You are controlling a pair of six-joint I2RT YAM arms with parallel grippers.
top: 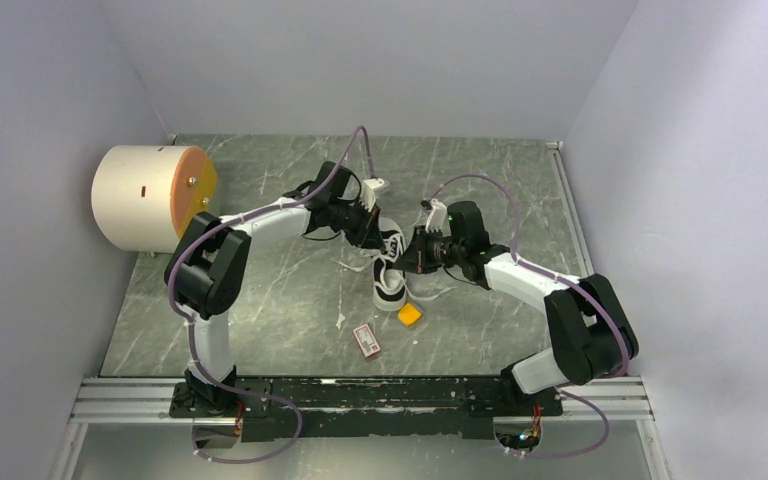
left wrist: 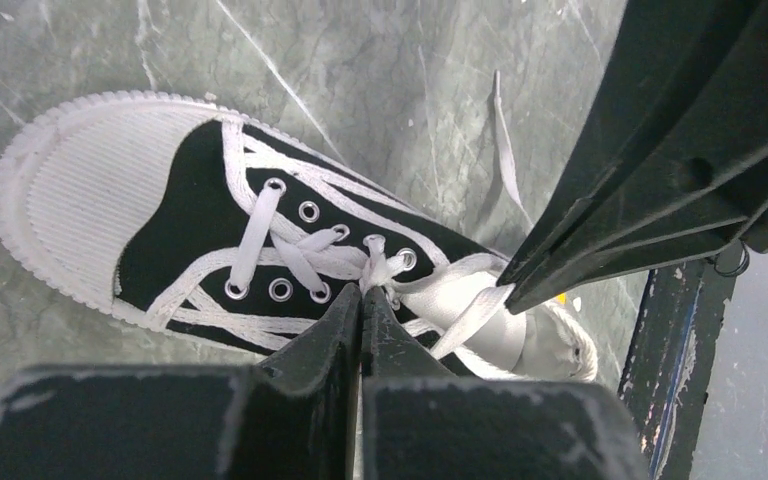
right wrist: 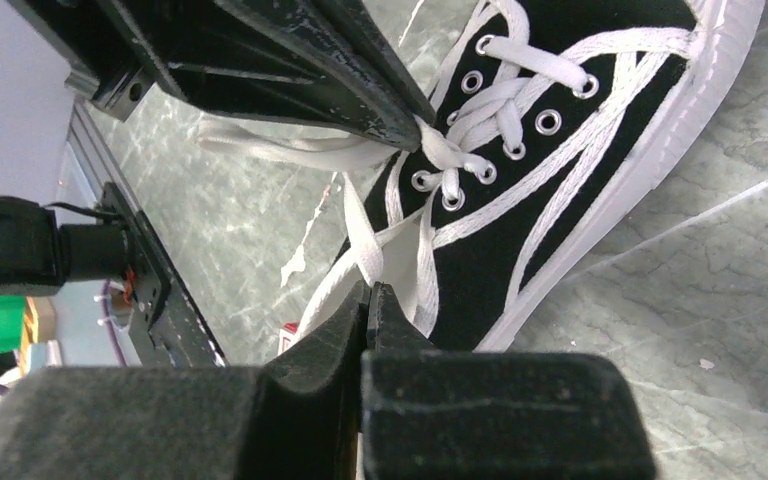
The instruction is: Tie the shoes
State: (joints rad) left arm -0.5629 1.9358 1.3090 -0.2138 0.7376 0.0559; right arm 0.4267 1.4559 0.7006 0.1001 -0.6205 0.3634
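The black-and-white sneaker [top: 390,275] lies on the marble table between both arms, its white toe [left wrist: 70,190] pointing away from the right arm. My left gripper [left wrist: 362,297] is shut on a white lace [left wrist: 385,268] right at the top eyelets; it also shows in the right wrist view [right wrist: 422,124]. My right gripper [right wrist: 368,292] is shut on another lace strand [right wrist: 362,235] that runs up to the eyelets. Its black fingers [left wrist: 560,250] hover by the shoe's opening. A loose lace end [left wrist: 505,150] trails on the table.
A small orange block [top: 409,314] and a red-and-white card [top: 366,340] lie just in front of the sneaker. A large cream cylinder [top: 150,197] sits at the left wall. The black base rail [top: 360,395] runs along the near edge.
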